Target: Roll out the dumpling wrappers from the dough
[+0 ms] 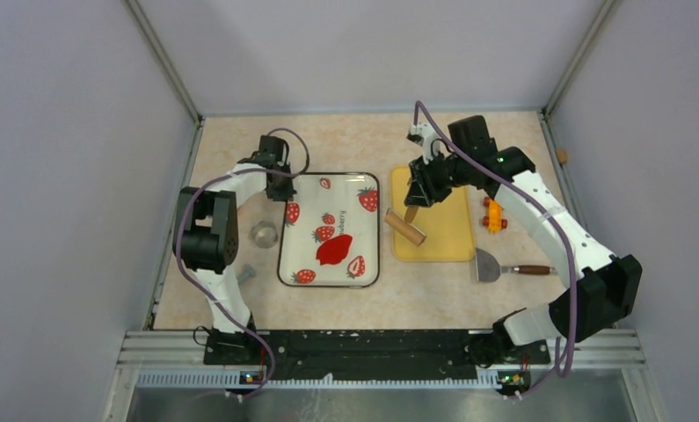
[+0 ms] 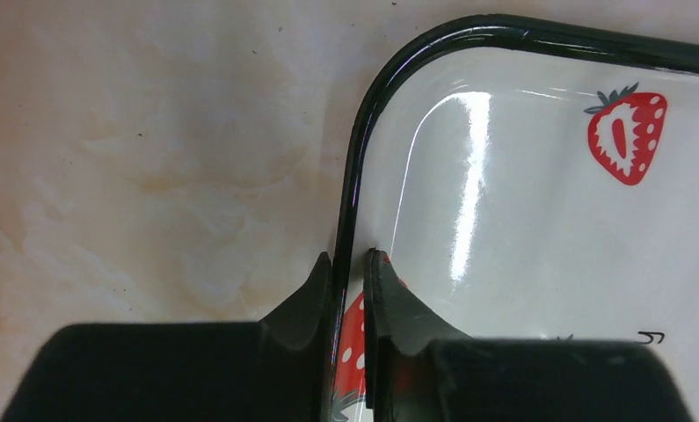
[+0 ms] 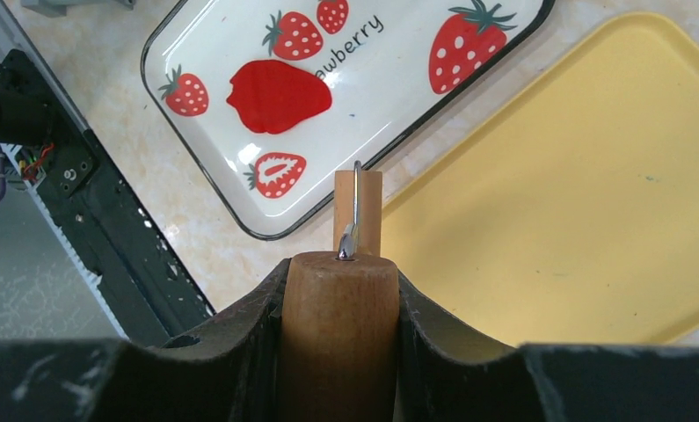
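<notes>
The left hand [image 2: 350, 264] is pinched narrow on the black rim of the white strawberry-printed rectangular tray [image 2: 521, 220], one finger inside and one outside, near its far left corner. The flattened bright-red dough blob [image 1: 334, 250] lies on that tray, in its near half, among the printed strawberries. The right hand [image 3: 339, 272] clamps the light wooden rolling pin [image 3: 337, 343], which hangs tilted over the left edge of the yellow plastic board [image 1: 442, 237] on the beige marbled counter [image 1: 345, 141].
</notes>
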`<control>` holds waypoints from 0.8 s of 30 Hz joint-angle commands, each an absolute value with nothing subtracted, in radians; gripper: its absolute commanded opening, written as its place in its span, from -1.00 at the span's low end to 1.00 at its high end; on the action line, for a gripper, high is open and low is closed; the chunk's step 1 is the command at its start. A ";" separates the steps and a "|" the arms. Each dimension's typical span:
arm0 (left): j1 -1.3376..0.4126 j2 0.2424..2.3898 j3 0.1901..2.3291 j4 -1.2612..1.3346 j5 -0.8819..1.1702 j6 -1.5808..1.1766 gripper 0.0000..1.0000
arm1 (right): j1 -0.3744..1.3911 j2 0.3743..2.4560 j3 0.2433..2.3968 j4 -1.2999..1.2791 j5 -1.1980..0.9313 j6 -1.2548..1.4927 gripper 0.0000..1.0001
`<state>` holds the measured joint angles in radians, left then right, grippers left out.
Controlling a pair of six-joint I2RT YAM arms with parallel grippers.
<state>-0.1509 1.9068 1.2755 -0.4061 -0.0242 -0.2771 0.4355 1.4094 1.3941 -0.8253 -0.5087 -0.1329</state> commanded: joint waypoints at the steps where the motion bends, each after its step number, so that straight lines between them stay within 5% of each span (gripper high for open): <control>1: -0.110 1.903 1.284 -0.425 -0.053 -0.382 -0.88 | 0.430 1.402 1.426 -0.793 -0.492 -0.138 -1.00; 3: -0.081 1.872 1.271 -0.440 -0.071 -0.434 -1.00 | 0.430 1.414 1.427 -0.776 -0.492 -0.123 -1.00; 13: -0.007 1.688 1.034 -0.434 0.108 -0.702 -0.98 | 0.430 1.513 1.457 -0.649 -0.421 0.080 -1.00; 17: -0.007 1.572 0.863 -0.359 0.222 -0.798 -0.57 | 0.430 1.563 1.485 -0.615 -0.415 0.160 -1.00; 20: -0.006 1.515 0.800 -0.344 0.211 -0.785 0.01 | 0.431 1.605 1.503 -0.594 -0.433 0.194 -1.00; 24: 0.032 1.445 0.881 -0.454 0.177 -0.641 0.14 | 0.430 1.636 1.557 -0.592 -0.422 0.235 -1.00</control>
<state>0.0021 1.5169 0.8150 -0.3893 0.1795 -0.7311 0.4355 1.6249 1.4532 -0.6575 -0.4194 0.1547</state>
